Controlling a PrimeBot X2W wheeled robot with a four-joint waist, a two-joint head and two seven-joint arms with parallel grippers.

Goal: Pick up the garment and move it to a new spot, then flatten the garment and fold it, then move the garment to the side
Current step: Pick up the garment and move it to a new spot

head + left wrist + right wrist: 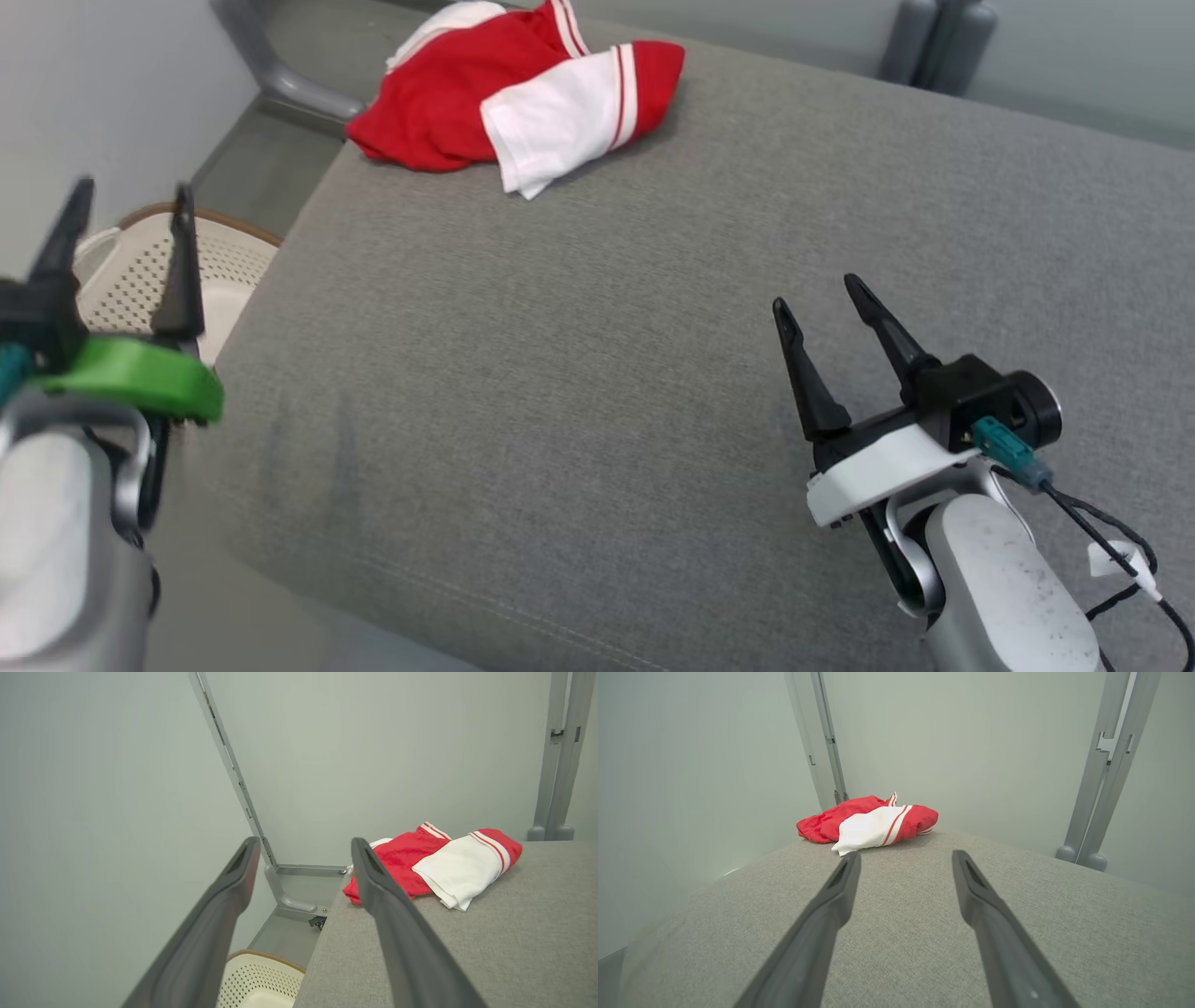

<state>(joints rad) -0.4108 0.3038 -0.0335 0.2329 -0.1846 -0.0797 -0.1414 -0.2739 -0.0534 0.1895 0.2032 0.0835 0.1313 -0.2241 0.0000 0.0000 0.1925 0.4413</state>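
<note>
Lying crumpled, the garment (439, 112), red with white striped sleeves, sits at the far left corner of the grey fabric surface (597, 373), one side close to the drop-off. Nothing touches it.

Right gripper (815, 291): over the near right part of the surface, fingers (808, 383) spread, empty, well apart from the cloth.

Left gripper (133, 187): off the left edge, above a perforated cream basket (233, 261) on the floor, fingers likewise spread and empty.

We judge the step in hand to be the first pickup. We would aim for the bunched red body, not the loose white sleeve, and pinch through several layers so that it lifts as one. We would draw it inward, away from the corner and the basket, toward the open middle where there is room to flatten.
</note>
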